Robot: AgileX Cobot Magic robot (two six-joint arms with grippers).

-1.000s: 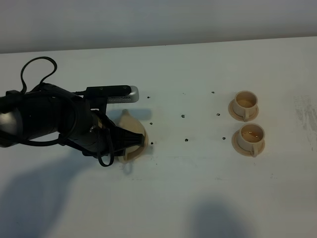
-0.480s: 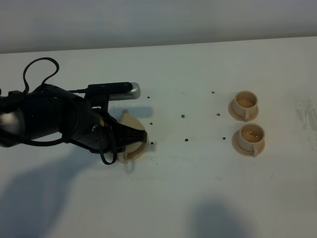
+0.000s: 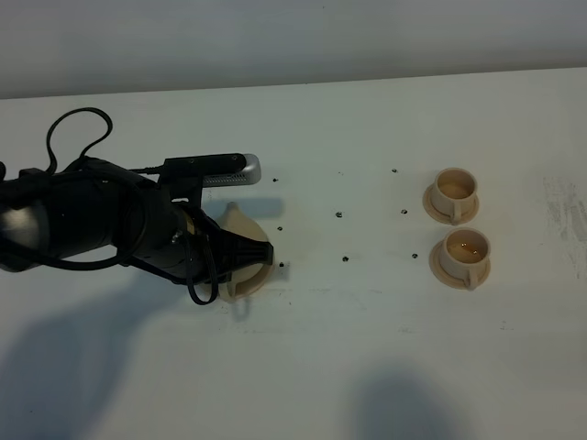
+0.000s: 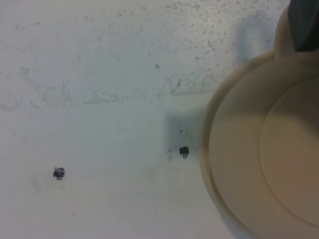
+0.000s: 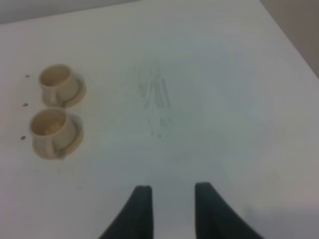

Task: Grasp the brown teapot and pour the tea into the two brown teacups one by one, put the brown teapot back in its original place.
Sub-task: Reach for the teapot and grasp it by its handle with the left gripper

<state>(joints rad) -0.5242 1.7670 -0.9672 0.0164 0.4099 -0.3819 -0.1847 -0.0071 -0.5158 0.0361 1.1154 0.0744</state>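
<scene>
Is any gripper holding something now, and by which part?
The right gripper is open and empty. The left gripper covers the brown teapot; whether it grips cannot be told.

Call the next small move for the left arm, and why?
Probably open the left gripper and lift straight up. The brown teapot looks set down at the left of the table, far from both cups, and the nearer teacup shows dark tea. Caveats: the left jaws are hidden, and I can't tell how full the farther teacup is; if empty, pour first.
</scene>
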